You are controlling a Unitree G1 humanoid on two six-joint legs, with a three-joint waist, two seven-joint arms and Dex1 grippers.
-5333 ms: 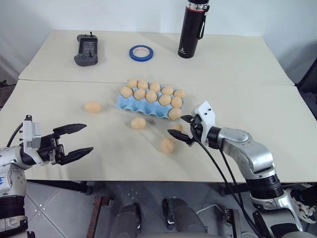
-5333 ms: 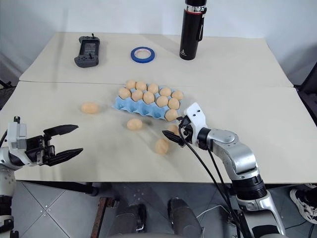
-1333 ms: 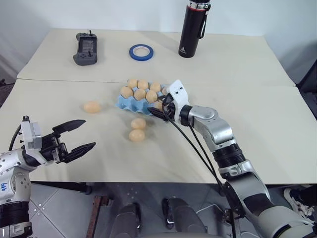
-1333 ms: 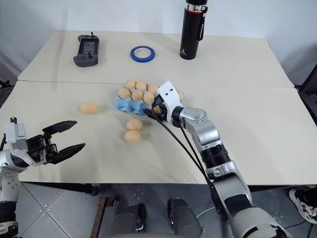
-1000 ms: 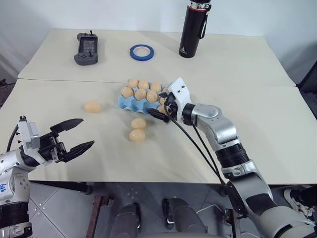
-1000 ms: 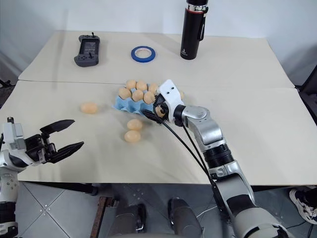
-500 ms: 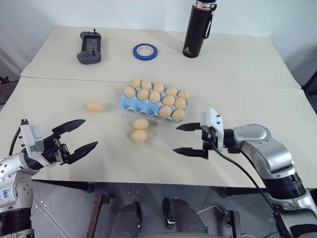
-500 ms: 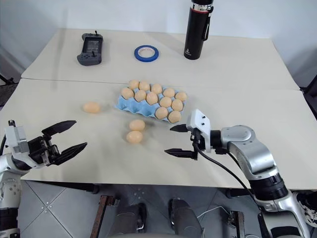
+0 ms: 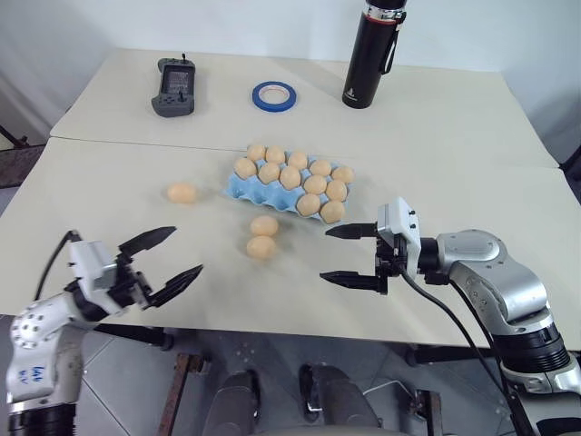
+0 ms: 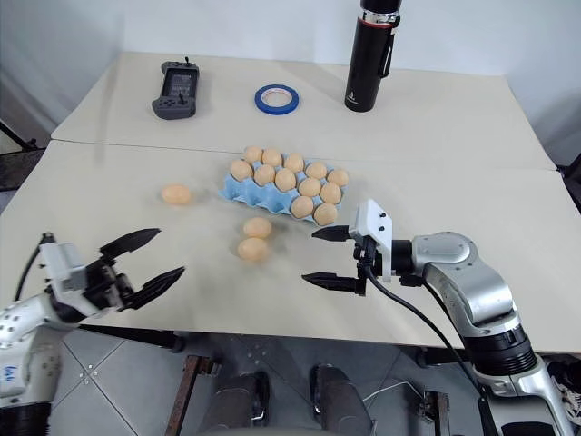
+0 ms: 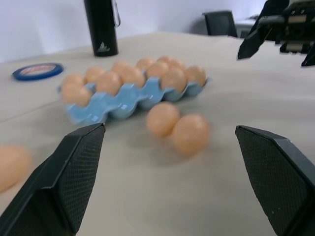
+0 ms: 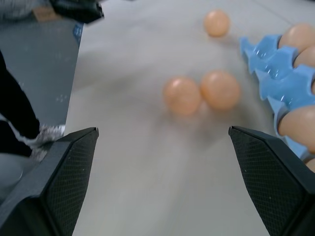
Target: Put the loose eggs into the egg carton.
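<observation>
The light blue egg carton sits mid-table, most of its cups filled with tan eggs. Three loose eggs lie on the table: one to the carton's left, and two touching ones just in front of it. My right gripper hovers open and empty in front of the carton's near right corner, pointing left toward the egg pair. Near the front left edge my left gripper is open and empty, aimed right at the same pair. The right wrist view shows the pair beside the carton.
A black bottle, a blue tape roll and a dark handheld controller stand along the far half of the table. A seam crosses the tabletop behind the carton. Both grippers hang near the table's front edge.
My right gripper has pulled back from the carton's near right corner toward the front edge, open and empty. My left gripper has shifted right toward the egg pair. The camera has shifted a little.
</observation>
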